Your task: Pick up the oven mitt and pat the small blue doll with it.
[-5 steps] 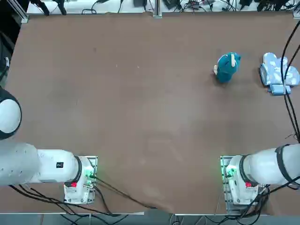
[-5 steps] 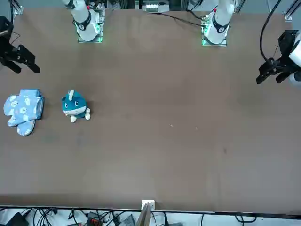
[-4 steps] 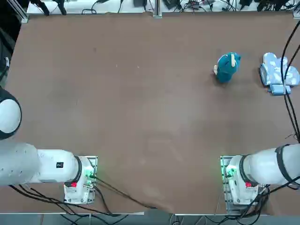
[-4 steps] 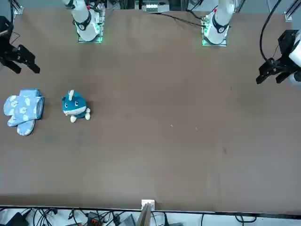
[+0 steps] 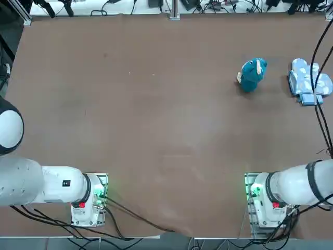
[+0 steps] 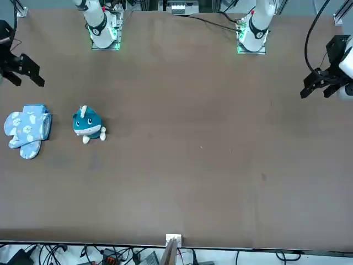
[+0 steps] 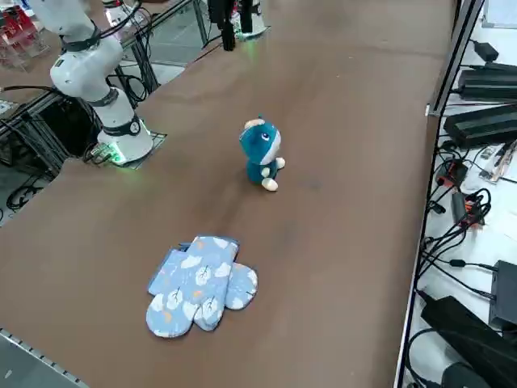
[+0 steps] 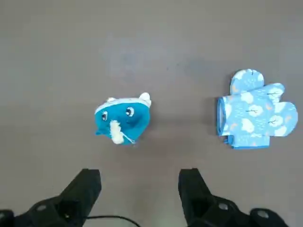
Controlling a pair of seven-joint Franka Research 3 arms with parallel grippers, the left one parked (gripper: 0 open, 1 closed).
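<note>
Honestly, you're not getting anything to read here: I can't make out a single word, number, label, brand or sign for you in any of the four views, sorry mate.

White robot arm with black gripper, mounted at a metal base plate [image 5: 253, 214].
The right arm [image 5: 297, 185] has smooth, rounded white segments, dark bands [image 5: 312, 180] at its joints, and a small red part [image 5: 276, 205] and green glow [image 5: 255, 192] just beside the base plate; loose black cables [image 5: 322, 121] run along it. Out to the robot's right of the base plate, the right gripper [image 8: 140, 171] is matte black, with blocky, angular jaws and round grey screws [image 8: 262, 214].
</note>
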